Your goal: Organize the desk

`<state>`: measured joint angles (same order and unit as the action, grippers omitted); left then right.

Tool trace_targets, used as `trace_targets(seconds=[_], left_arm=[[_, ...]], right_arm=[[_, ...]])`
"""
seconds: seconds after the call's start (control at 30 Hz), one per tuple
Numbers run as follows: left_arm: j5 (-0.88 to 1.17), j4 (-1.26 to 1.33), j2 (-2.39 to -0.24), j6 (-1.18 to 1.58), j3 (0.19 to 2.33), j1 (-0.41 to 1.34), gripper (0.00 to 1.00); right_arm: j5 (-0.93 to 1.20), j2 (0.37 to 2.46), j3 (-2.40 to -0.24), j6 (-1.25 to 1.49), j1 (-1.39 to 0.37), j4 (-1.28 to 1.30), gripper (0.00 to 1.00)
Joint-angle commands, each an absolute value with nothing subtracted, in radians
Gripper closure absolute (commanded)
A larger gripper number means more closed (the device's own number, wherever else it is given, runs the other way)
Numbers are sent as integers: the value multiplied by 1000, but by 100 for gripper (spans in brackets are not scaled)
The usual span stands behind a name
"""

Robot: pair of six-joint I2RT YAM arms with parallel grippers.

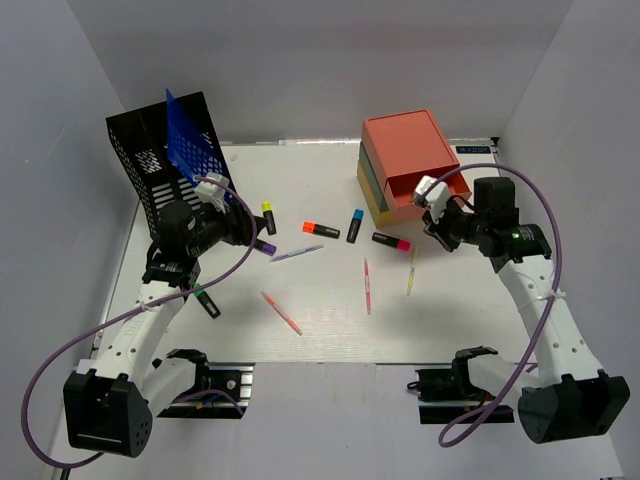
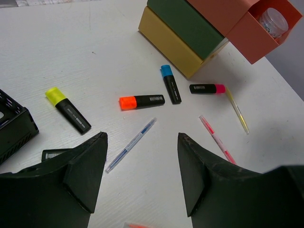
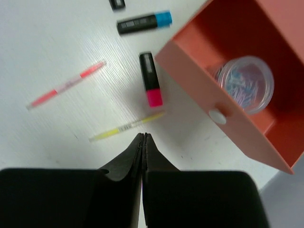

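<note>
Top view
- surface (image 1: 320, 180): white, fills the middle of the view between the two arms and carries everything else
- highlighters: six. They are yellow (image 1: 268, 216), orange (image 1: 320, 229), blue (image 1: 355, 225), pink (image 1: 391, 241), purple (image 1: 264, 245) and green (image 1: 207, 301)
- thin pens: four. One is blue (image 1: 296, 253), two are pink (image 1: 281, 312) (image 1: 367, 285) and one is yellow (image 1: 411, 272)
- file rack (image 1: 150, 165): one, black mesh, far left corner, with a blue sheet (image 1: 190, 140) standing in it
- drawer box (image 1: 400, 150): one, far right, three tiers (orange, green, yellow), with the orange drawer (image 1: 430, 195) pulled out
- left arm (image 1: 150, 320): its tip is just beside the purple highlighter
- right arm (image 1: 545, 295): its tip is near the open drawer

Left wrist view
- left fingers (image 2: 90, 166): wide apart, nothing between them, above bare surface (image 2: 95, 47)
- highlighters: four in full (yellow (image 2: 69, 110), orange (image 2: 141, 101), blue (image 2: 170, 84), pink (image 2: 206, 88)), plus one black body (image 2: 57, 154) half hidden by a finger
- thin pens: three (blue (image 2: 130, 145), pink (image 2: 217, 139), yellow (image 2: 236, 110)), plus a reddish tip (image 2: 137, 225) at the bottom edge
- orange drawer (image 2: 247, 35): open, with one clear round container (image 2: 275, 21) inside
- file rack: only a corner (image 2: 14, 128) shows, at the left

Right wrist view
- right fingers (image 3: 137, 154): pressed flat together, gripping nothing, above the surface (image 3: 47, 47)
- highlighters: pink (image 3: 151, 78) and blue (image 3: 142, 22), plus the black end of a third (image 3: 117, 4) at the top edge
- thin pens: two, pink (image 3: 66, 84) and yellow (image 3: 126, 126). The yellow one is just ahead of the fingertips
- orange drawer (image 3: 247, 133): open, one white knob (image 3: 217, 115), one clear container (image 3: 247, 83) with blurred contents
</note>
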<state>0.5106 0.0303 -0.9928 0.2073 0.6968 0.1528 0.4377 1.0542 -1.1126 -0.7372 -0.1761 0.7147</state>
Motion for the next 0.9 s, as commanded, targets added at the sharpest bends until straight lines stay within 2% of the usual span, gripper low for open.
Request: trace_targets(seconds=[0.0,0.37,0.87], left_arm=[[532,43,-977,210,696,155,30],[526,40,-977,209,695,155,30],[520,38,-980,206,696,164,30]], right_arm=[[310,1066,-1074,-844,-173,659,100],[140,1230,-1031,-845,-175,379,100],[169,1364,-1112,-790,-176,216,100]])
